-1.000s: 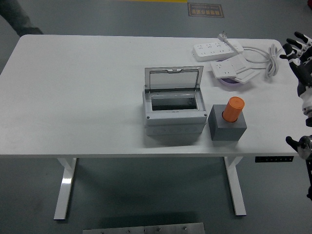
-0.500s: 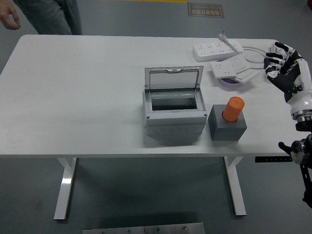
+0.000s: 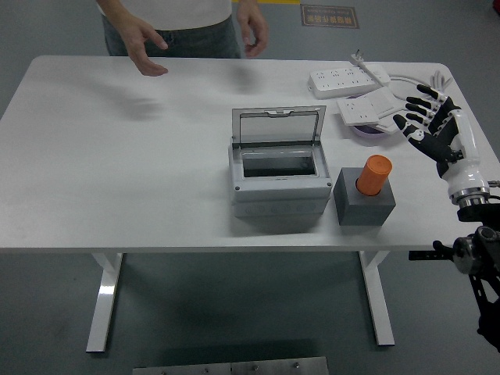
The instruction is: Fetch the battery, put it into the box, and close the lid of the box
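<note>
One orange cylindrical battery (image 3: 374,173) upright in grey block (image 3: 365,203), right robot hand (image 3: 432,127) spread, empty

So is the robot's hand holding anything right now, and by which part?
Nothing is held. The right hand is open above the table; the orange battery sits untouched in its grey holder.

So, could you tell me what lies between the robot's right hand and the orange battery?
In the head view, only bare white table separates the right hand from the battery; nothing stands in between.
</note>
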Controlling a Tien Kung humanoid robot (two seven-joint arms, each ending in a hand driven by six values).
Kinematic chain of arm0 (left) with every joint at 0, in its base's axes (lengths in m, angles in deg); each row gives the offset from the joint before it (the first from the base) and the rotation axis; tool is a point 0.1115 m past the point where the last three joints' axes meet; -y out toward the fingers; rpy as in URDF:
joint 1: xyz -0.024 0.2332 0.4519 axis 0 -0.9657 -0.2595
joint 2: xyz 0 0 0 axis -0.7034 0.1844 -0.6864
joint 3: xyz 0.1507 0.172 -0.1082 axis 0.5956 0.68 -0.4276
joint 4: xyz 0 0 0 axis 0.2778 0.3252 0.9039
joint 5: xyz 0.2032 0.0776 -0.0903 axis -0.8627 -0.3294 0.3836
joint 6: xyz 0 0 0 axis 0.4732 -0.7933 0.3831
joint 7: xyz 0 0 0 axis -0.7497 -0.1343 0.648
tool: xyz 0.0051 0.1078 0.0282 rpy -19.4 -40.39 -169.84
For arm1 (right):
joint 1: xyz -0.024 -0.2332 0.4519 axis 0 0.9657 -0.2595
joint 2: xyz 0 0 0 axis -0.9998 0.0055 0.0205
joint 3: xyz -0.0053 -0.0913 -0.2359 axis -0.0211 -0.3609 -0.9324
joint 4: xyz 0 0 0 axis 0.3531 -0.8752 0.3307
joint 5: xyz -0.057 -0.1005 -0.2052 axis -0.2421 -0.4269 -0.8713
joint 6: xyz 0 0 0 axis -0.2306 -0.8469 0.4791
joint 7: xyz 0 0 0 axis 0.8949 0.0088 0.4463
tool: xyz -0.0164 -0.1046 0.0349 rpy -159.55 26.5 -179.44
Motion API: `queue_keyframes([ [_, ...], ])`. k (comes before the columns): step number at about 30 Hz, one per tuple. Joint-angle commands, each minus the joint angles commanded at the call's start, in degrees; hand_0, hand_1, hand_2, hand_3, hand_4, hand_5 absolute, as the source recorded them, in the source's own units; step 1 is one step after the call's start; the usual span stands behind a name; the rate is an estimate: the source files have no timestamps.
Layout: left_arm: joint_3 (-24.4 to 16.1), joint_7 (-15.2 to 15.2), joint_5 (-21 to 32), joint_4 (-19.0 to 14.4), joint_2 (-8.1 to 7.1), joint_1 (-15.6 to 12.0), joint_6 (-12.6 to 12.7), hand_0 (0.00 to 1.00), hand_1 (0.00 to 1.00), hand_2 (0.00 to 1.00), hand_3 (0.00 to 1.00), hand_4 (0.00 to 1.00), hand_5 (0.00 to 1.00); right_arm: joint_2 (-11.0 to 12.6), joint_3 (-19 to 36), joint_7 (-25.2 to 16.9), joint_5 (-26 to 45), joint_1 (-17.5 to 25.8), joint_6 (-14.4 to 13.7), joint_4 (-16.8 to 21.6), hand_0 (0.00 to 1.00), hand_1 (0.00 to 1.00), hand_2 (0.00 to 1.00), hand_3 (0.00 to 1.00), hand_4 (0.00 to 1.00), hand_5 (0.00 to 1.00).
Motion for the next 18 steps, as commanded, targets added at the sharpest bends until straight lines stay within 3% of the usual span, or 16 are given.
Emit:
queue_keyframes([
  [1,0.0,0.0,0.0,0.0,0.0,0.0,0.0,0.632,0.698,0.573,0.541,0.5,0.002,0.0,-0.25,-0.35,0.18,0.09,-0.13,-0.18,0.784,0.75,0.715,0.786,0.993,0.405],
  [6,0.0,-0.05,-0.02,0.0,-0.01,0.06,0.0,0.632,0.698,0.573,0.541,0.5,0.002,-0.12,-1.28,-1.46,0.44,0.33,-0.77,-1.23,0.784,0.75,0.715,0.786,0.993,0.405],
  [7,0.01,-0.07,-0.02,0.0,-0.01,0.07,0.0,0.632,0.698,0.573,0.541,0.5,0.002,-0.14,-1.49,-1.61,0.43,0.34,-0.9,-1.52,0.749,0.708,0.676,0.694,0.986,0.398],
  [18,-0.09,-0.13,-0.32,0.02,0.1,0.18,-0.09,0.632,0.698,0.573,0.541,0.5,0.002,-0.31,-3.35,-3.91,1.47,0.22,-2.47,-4.5,0.688,0.654,0.618,0.644,0.982,0.386],
])
